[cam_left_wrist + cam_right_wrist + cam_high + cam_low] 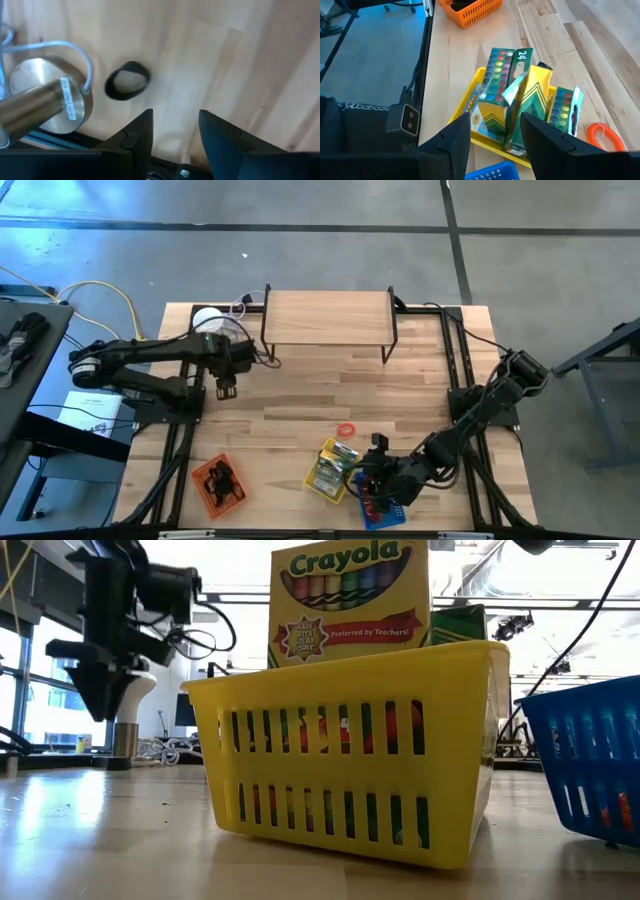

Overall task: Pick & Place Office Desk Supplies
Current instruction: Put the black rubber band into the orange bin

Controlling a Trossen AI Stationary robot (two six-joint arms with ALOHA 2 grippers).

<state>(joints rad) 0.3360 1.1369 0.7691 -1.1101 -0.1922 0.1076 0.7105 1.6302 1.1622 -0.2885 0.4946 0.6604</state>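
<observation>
The yellow basket [350, 755] sits at the near edge of the counter [420, 395], packed with Crayola crayon boxes [512, 95] standing on end, probably sorted there so like goes with like. Just beside it is a blue basket [590, 765]. The right pincer [496, 135] hangs over these two baskets, its fingers part open with nothing between them, likely poised to sort or fetch. An orange coiled loop [346, 428] lies loose on the bare wood just beyond the yellow basket, a supply that has not yet been put away. Toward the left near corner an orange basket [218, 483] holds small dark clip-like pieces. Farther back the left pincer [175, 131] hovers above the counter, also part open and empty, near a black ring [127, 81] and a metal stand base [42, 97]. Farthest off stands a wooden shelf riser [328, 318]
</observation>
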